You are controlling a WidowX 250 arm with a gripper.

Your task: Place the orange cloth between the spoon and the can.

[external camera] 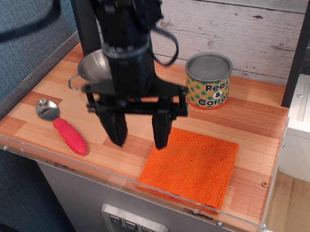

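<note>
The orange cloth lies flat at the front right of the wooden counter. The spoon, with a metal bowl and a pink ribbed handle, lies at the front left. The can labelled Peas & Carrots stands at the back right. My gripper is open, its two black fingers pointing down over the counter at the cloth's left edge. The right finger hangs over the cloth's far-left corner. It holds nothing.
A two-handled steel bowl sits at the back left, partly hidden behind my arm. A clear plastic rim runs along the counter's front and left edges. A wooden plank wall stands behind.
</note>
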